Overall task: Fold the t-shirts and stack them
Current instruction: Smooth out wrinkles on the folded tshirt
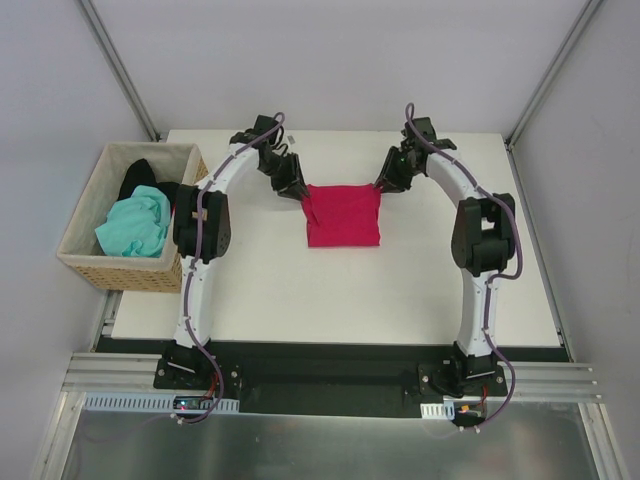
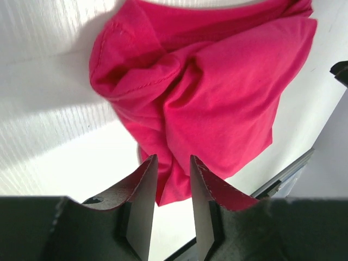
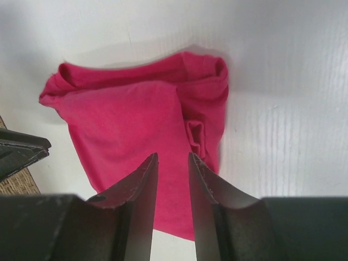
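We see the folded crimson t-shirt (image 1: 343, 215) mid-frame on the tabletop (image 1: 300, 290); left gripper (image 1: 296, 192) and right gripper (image 1: 381, 186) stand parted (holding nothing) at its upper corners. A low retreat could snag and unfold it.

Crimson tee (image 1: 343, 215) on wht table (image 1: 400, 290)

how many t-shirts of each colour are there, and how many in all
crimson t-shirt: 1
teal t-shirt: 1
black t-shirt: 1
total: 3
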